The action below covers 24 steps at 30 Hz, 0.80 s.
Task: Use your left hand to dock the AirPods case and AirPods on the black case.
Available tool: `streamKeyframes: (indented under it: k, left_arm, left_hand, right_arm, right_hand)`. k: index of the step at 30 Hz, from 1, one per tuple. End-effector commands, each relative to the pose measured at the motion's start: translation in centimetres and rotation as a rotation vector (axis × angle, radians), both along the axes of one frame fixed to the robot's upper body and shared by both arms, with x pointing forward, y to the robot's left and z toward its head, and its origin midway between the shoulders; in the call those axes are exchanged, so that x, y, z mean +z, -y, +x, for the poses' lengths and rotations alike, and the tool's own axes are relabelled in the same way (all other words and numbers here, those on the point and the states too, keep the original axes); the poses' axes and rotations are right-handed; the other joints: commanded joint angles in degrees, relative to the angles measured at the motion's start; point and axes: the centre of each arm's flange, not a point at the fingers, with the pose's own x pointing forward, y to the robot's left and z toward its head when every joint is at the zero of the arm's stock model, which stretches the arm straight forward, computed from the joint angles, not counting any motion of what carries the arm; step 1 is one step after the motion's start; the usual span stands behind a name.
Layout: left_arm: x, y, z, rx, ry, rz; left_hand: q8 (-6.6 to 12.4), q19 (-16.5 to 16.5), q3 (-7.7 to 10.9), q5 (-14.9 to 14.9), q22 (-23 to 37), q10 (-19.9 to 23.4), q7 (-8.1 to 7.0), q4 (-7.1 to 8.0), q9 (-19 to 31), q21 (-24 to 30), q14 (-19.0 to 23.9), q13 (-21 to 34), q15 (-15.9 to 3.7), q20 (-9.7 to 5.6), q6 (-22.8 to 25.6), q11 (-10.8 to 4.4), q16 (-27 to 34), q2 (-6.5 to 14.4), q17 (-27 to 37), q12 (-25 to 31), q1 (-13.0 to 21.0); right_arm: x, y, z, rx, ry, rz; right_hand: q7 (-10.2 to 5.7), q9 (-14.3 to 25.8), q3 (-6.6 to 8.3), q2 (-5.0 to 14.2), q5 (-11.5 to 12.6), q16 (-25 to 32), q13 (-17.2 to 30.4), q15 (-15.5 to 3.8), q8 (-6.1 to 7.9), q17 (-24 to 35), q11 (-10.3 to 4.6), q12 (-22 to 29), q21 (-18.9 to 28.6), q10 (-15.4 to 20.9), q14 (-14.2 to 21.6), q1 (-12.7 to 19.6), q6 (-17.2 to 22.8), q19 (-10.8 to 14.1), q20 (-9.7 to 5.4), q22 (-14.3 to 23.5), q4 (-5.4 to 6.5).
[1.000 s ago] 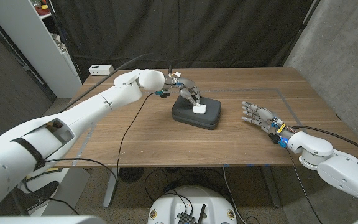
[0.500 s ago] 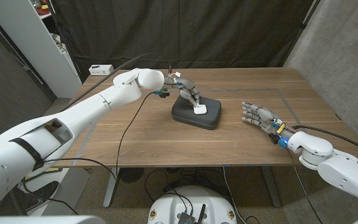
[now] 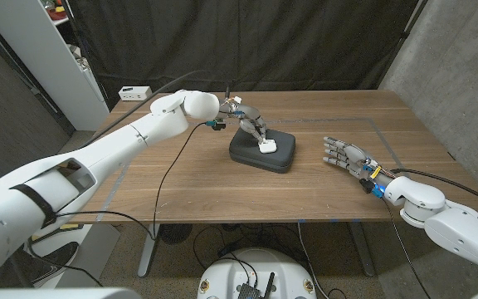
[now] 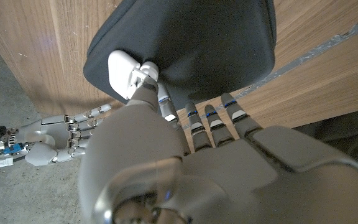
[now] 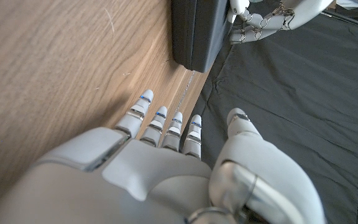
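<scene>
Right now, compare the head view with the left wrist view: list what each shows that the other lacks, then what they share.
Head view alone: the white box at the table's far left corner, a white shelf unit, a black curtain.
Left wrist view alone: the left hand's fingertips close up, touching the AirPods case.
Both: the left hand, the AirPods case on the black case, the right hand waiting apart.

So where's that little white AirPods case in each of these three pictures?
Head view: the AirPods case sits on the black case at mid-table, under the left robot hand.
Left wrist view: it is at the black case's edge, at the robot hand's fingertips.
Right wrist view: only a white sliver shows at the black case's far end.
Shared landmark: the black case.
</scene>
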Motion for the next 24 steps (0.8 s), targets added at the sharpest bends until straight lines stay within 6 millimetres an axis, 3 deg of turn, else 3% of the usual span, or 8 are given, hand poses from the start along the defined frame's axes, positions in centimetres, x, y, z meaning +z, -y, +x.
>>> streamKeyframes:
  k: [1, 11, 24]
  left_arm:
    - [-0.3, -0.2, -0.4, -0.014, -0.020, 0.004]
    - [-0.3, -0.5, -0.9, -0.026, -0.018, 0.006]
    - [-0.3, -0.5, -1.7, -0.045, -0.002, -0.015]
  left_hand:
    - [-0.34, 0.1, 0.54, 0.4, 0.2, 0.3, 0.13, -0.51, -0.1, -0.2, 0.6, 0.3, -2.53, 0.29, -0.3, 0.00, 0.0, -0.2, 0.1, -0.1, 1.1]
    - [-0.83, 0.1, 0.47, 0.3, 0.2, 0.4, 0.73, -0.58, -0.4, -0.2, 0.8, 0.4, -2.54, 0.36, -0.5, 0.11, 0.0, -0.5, 0.1, -0.1, 0.8]
    - [-1.48, 0.3, 0.02, 0.1, 0.2, 1.1, 1.26, 1.49, -1.1, -0.2, 1.4, 0.4, -2.67, 0.37, 0.0, -0.16, 0.3, 0.1, 0.4, 0.1, -2.2]
  right_arm:
    - [-0.2, 0.2, 0.0, 0.000, -0.001, -0.002]
    - [-0.4, 0.1, -0.1, -0.003, -0.003, 0.003]
    - [-0.7, 0.0, -0.4, -0.005, 0.002, 0.004]
  right_hand:
    - [0.28, 0.2, 0.40, -0.10, 0.3, 0.4, 0.1, -2.91, 0.36, 0.0, -0.15, 0.3, 0.4, 0.2, -0.1, -0.6, 0.4, -0.3, -0.07, 0.1, 0.09]
    - [0.28, 0.2, 0.44, -0.17, 0.3, 0.4, 0.1, -2.80, 0.35, 0.0, 0.07, 0.3, 0.3, 0.2, -0.1, -0.6, 0.4, -0.3, 0.02, 0.1, 0.02]
    - [0.22, 0.2, 0.44, -0.21, 0.2, 0.4, 0.1, -2.75, 0.32, 0.0, 0.11, 0.4, 0.4, 0.3, -0.1, -0.7, 0.4, -0.3, 0.05, 0.1, 0.05]
